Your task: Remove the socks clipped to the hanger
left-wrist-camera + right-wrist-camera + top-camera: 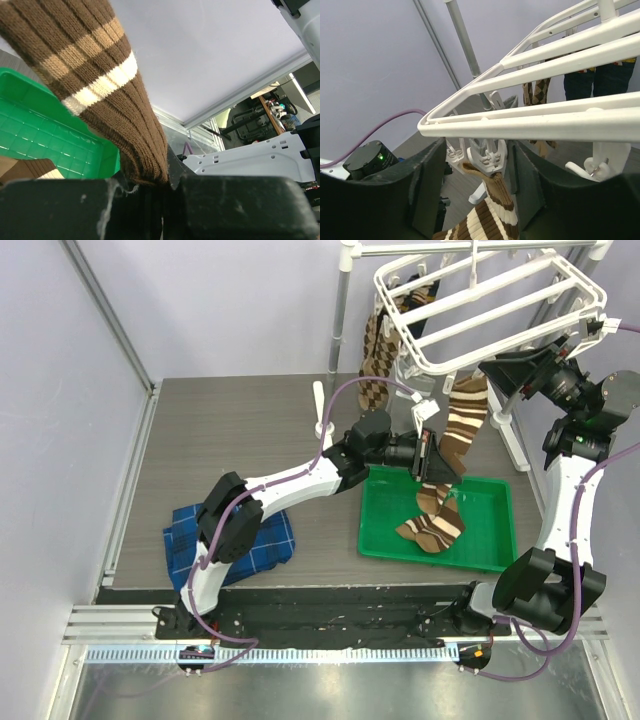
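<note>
The white hanger [490, 300] hangs at the back right. A brown sock with cream stripes [463, 425] dangles from one of its clips [492, 155]. My left gripper [436, 466] is shut on the lower part of this striped sock [100, 85], which is pinched between its jaws [167, 187]. My right gripper [477, 175] is open under the hanger's edge, one finger on each side of the clip holding the sock's cuff [497, 195]. A second striped sock [432, 525] lies in the green tray. Brown argyle socks [378, 350] and dark navy ones [615, 80] still hang further back.
The green tray [490, 540] sits under the hanger at the front right. A folded blue plaid cloth [232, 540] lies at the front left. The metal pole [342, 310] stands at the back, with a small white piece [321, 410] on the table beside it.
</note>
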### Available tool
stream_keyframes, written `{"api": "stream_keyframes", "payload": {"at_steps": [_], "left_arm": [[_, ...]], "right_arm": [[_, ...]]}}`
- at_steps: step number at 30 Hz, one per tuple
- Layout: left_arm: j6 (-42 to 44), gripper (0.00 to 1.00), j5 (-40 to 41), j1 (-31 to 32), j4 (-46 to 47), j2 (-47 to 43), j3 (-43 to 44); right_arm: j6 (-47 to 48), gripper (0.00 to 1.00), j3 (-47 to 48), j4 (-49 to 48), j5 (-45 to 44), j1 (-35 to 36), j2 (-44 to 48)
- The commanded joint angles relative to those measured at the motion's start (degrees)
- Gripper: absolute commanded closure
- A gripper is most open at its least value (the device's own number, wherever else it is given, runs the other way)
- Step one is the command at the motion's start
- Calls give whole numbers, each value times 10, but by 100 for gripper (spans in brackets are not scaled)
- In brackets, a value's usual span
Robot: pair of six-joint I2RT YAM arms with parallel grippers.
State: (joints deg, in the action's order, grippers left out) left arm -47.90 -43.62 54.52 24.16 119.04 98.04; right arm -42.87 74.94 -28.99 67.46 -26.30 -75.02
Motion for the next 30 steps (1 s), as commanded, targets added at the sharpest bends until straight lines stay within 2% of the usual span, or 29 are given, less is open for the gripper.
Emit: {"api": "stream_keyframes", "payload": {"at_steps": [1, 3, 7, 11, 16, 19, 20, 23, 30], "left_arm": [[-7, 100, -14, -5, 29, -18, 20], [-7, 100, -15, -6, 29, -17, 20], [-7, 100, -15, -6, 29, -18, 20], [-9, 100, -16, -6, 29, -17, 22], [-11, 100, -16, -6, 30, -16, 24], [-12, 100, -16, -6, 32, -19, 23], [-13, 100, -15, -6, 33, -19, 23], [-15, 100, -15, -6, 34, -19, 22], [-23, 100, -14, -6, 42, -14, 25]], "right_arm": [[-1, 45, 4, -31, 0, 3, 0], [1, 51, 5, -28, 0, 3, -2], [13, 53, 6, -12, -1, 3, -1], [46, 43, 10, 27, 0, 4, 1], [108, 39, 22, 111, -13, 11, 7], [159, 47, 45, 175, -41, 14, 3], [161, 52, 49, 177, -44, 15, 1], [157, 57, 50, 164, -51, 20, 4], [150, 53, 54, 145, -51, 29, 9]]}}
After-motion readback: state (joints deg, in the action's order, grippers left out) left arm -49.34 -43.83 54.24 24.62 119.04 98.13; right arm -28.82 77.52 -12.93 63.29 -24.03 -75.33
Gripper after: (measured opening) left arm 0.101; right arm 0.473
